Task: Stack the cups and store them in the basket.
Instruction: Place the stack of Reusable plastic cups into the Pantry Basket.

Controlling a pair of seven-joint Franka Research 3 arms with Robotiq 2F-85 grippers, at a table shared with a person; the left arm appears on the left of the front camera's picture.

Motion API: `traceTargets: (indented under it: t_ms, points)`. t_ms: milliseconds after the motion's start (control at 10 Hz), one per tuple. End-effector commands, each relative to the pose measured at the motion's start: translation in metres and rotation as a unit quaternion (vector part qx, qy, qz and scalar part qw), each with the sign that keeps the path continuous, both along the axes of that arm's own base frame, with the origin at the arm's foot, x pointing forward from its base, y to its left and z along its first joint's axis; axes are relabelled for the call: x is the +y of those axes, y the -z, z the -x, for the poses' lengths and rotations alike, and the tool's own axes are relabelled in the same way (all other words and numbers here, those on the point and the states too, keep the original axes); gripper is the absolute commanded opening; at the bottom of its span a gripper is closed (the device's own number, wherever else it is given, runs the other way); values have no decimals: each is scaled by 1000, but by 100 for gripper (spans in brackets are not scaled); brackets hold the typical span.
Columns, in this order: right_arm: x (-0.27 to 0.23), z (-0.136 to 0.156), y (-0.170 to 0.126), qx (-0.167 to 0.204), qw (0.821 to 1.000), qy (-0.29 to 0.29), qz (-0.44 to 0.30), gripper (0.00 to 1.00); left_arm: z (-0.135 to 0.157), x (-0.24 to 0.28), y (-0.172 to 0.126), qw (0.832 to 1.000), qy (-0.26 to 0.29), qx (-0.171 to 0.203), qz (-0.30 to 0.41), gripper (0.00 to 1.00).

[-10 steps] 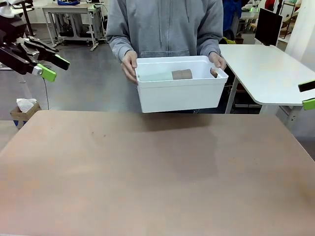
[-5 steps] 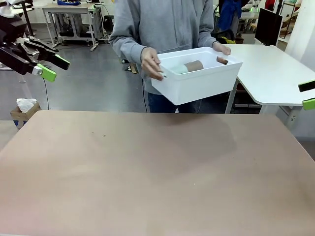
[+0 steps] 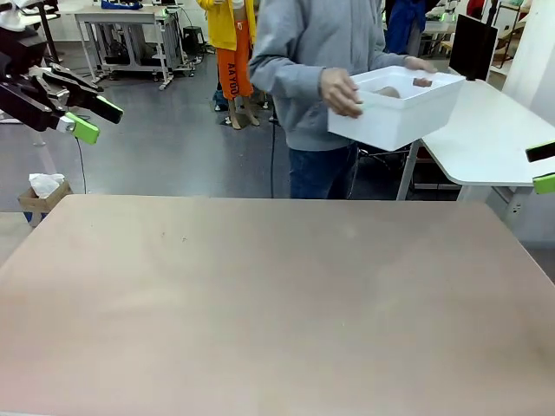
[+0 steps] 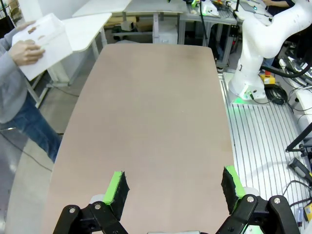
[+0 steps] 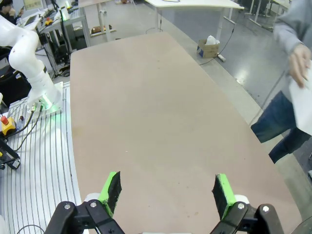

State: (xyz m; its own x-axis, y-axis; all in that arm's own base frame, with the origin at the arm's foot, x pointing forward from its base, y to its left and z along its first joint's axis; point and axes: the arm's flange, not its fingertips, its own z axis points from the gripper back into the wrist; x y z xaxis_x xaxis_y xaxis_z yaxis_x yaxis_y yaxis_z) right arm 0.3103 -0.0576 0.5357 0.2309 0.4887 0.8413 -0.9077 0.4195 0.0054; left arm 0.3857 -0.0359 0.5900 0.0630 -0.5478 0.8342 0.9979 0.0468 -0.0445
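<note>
- Tabletop: a bare brown surface spanning the near field in the front view.
- Left gripper: raised above and outside the table's left edge, off the surface. In its wrist view the left gripper has its green pads spread wide apart with nothing between them.
- Right gripper: seen at the right picture edge, clear of the table. In its wrist view the right gripper stands fully spread, pads apart and nothing held.
- Person: standing beyond the far edge of the table in a grey hooded top, turned toward the robot's right.
- Basket: white, held off the table by the person, one hand on its near end; it is carried over the corner of a white side table, well apart from both grippers.
- Cups: tan shapes visible inside the basket; their number and arrangement cannot be told.
- Background: grey floor and work benches.
</note>
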Motion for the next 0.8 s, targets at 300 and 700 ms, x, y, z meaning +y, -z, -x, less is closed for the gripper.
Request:
traceTargets:
  t_ms: [300, 700]
  points:
    - [0, -1, -1, -8, 1000, -4, -6, 100, 1, 0, -3, 1000, 1, 5, -2, 100]
    - [0, -1, -1, -8, 1000, -4, -6, 100, 1, 0, -3, 1000, 1, 5, -2, 100]
